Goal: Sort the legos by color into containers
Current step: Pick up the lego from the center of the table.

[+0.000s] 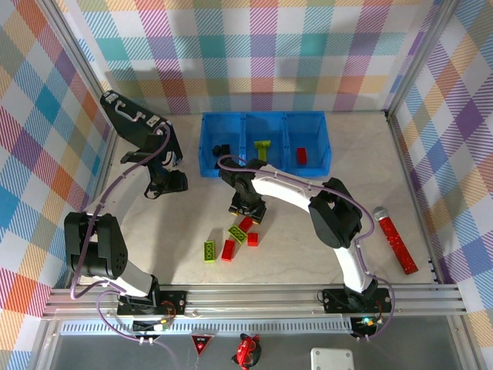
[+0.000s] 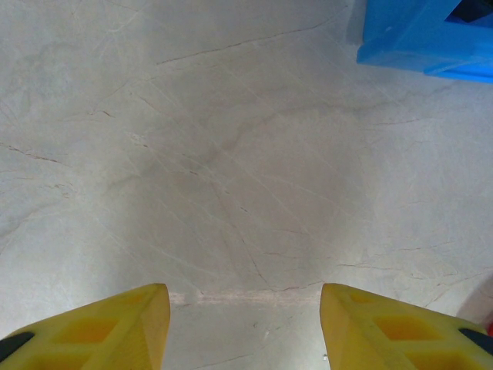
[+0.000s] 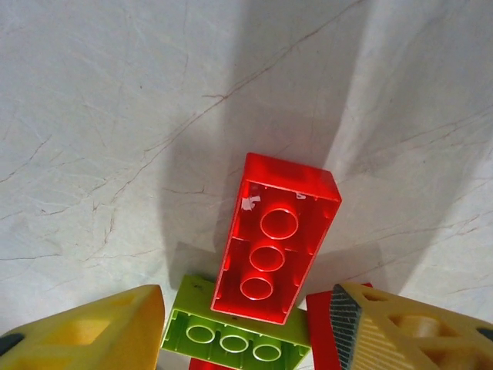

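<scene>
Two fingers of the right hand (image 3: 246, 312) stand wide apart, empty, with a red brick (image 3: 273, 239) just ahead, lying hollow side up on the counter (image 3: 92, 116) against a green brick (image 3: 231, 335). We judge it light, stiff and slick, so pinch across its long flat sides.

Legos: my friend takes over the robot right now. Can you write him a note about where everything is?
Left gripper: jaws open, empty, over bare table near the blue tray.
Right gripper: jaws open either side of a red brick lying partly over a lime brick, not gripped yet.
Done: sorted black brick, sorted lime brick, sorted red brick, each in its own compartment.
Left: the pile on the table, about three red and two lime, to sort.
</scene>
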`<state>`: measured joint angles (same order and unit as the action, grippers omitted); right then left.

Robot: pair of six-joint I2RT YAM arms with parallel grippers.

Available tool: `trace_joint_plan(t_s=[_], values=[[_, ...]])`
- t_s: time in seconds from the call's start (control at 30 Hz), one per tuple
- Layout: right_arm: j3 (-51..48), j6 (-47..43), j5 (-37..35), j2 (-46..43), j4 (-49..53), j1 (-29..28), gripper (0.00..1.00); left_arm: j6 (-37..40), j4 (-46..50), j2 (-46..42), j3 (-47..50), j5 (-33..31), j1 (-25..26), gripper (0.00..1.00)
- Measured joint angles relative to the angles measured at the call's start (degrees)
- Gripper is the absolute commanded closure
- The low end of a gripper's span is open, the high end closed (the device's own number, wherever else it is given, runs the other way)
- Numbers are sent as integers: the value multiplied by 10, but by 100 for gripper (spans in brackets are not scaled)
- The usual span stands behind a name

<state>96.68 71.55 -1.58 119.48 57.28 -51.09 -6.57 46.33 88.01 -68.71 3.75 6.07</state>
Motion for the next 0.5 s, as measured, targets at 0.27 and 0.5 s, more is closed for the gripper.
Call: trace_joint_plan(t_s=[0.27, 0.5], values=[[-38, 41, 24, 0, -23, 2, 43, 0, 0, 0, 0, 3, 0, 46], [-60, 51, 45, 0, -47, 9, 49, 0, 0, 2, 0, 5, 0, 46]])
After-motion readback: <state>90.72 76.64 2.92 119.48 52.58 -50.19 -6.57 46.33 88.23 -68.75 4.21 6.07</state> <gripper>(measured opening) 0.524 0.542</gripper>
